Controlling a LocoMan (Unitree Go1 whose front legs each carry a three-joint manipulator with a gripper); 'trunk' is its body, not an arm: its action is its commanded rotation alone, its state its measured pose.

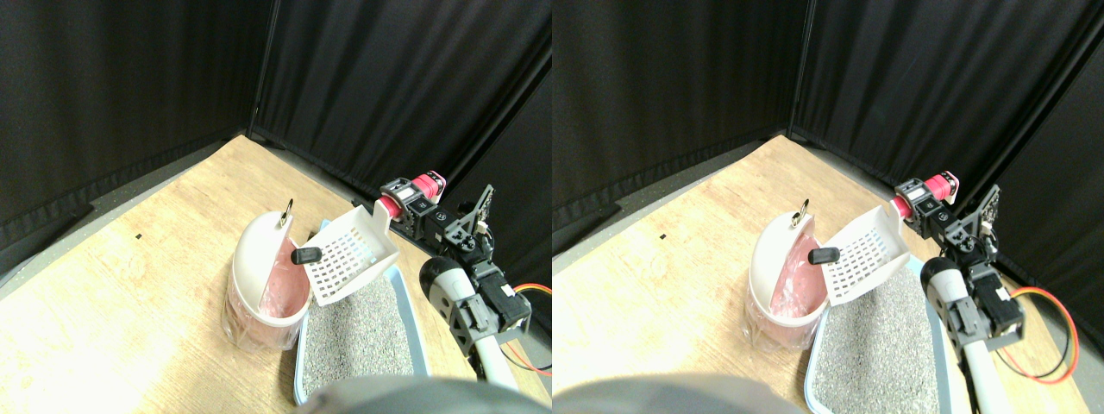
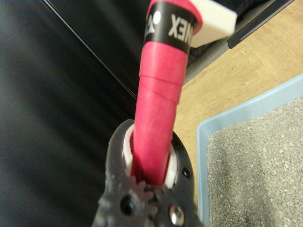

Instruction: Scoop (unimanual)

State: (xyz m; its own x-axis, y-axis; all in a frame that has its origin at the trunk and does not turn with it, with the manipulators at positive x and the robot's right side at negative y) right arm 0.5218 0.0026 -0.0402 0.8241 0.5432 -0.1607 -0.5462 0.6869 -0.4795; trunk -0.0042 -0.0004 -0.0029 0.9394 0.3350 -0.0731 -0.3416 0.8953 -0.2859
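On the wooden floor (image 1: 129, 285), at the left of the work area, stands a white waste bin (image 1: 259, 285) with a pink liner (image 1: 285, 289) and a half-dome lid; a small metal ring (image 1: 285, 212) sticks up at its top. Just right of it and above its opening hangs the white slotted scoop (image 1: 354, 254), tilted toward the bin; a small dark lump (image 1: 305, 255) sits at the left edge of the scoop, right over the pink liner. Below the scoop, near and to the right of the bin, lies the light blue litter tray (image 1: 405, 293) filled with grey litter (image 1: 358, 332). Farther right, the right gripper (image 2: 151, 163) is pressed together on the pink wrapped handle (image 2: 158, 109) of the scoop, as the wrist view plainly shows.

I judge that the step in hand is emptying the scoop into the bin; to do it well, the scoop should be tipped more toward the left, slowly, with its lip kept over the opening, so that the lump falls on the liner and not on the floor; a gentle shake may help if it sticks.

I cannot tell whether the lump rests on the scoop or hangs at its rim; the bottom of the bin is hidden by its lid; the near end of the tray is cut off; the gripper itself is easy to make out in the stereo view.
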